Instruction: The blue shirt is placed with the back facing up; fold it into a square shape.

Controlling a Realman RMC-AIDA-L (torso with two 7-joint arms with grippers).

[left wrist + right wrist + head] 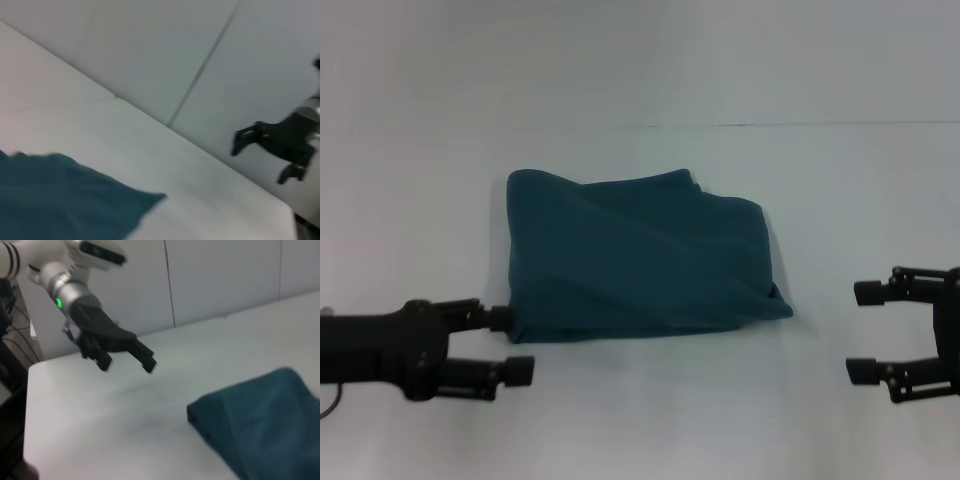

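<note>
A: Position of the dark teal-blue soft-fabric shirt [640,260]?

B: Mid-tabletop, on the plain white tabletop [650,410], already gathered into a compact, roughly four-sided bundle. Long axis runs left–right. Left edge fairly straight, far edge wavy; the near right corner ends in a small point. No sleeve or collar can be told apart, so which end is the neck I cannot say.

A: Left black pincer [510,345]?

B: At the near left. Fingers spread, nothing between them. The farther finger's tip sits right at the bundle's near left corner (touching or just short of it, head view can't settle that). The nearer finger lies clear of the cloth, over bare tabletop.

A: Right black pincer [865,332]?

B: Right side, well apart from the cloth, level with its near right corner. Fingers spread, holding nothing, tips pointing left toward the bundle.

A: Key relation for the next move?

B: Shirt lies to the right of, and slightly beyond, the left pincer, which is by far the nearer arm. Judgement: folding looks nearly complete; any remaining squaring-up would start from that near left corner.
</note>
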